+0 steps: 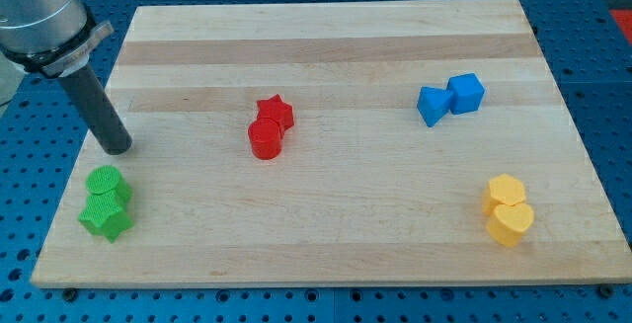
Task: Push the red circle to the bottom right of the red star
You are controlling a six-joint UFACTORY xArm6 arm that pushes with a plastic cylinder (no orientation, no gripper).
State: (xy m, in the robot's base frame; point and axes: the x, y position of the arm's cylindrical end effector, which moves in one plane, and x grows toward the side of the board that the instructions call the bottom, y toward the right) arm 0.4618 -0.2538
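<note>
The red circle (265, 137) sits near the board's middle, touching the red star (276, 112) from its lower left. My tip (117, 149) rests on the board at the view's left, far left of both red blocks and just above the green blocks.
A green circle (105, 183) and a green star (108, 216) lie together at the lower left. Two blue blocks, a triangle and a cube (466, 93), sit at the upper right. Two yellow blocks (508, 210) lie at the lower right. The wooden board (326, 37) edges border blue table.
</note>
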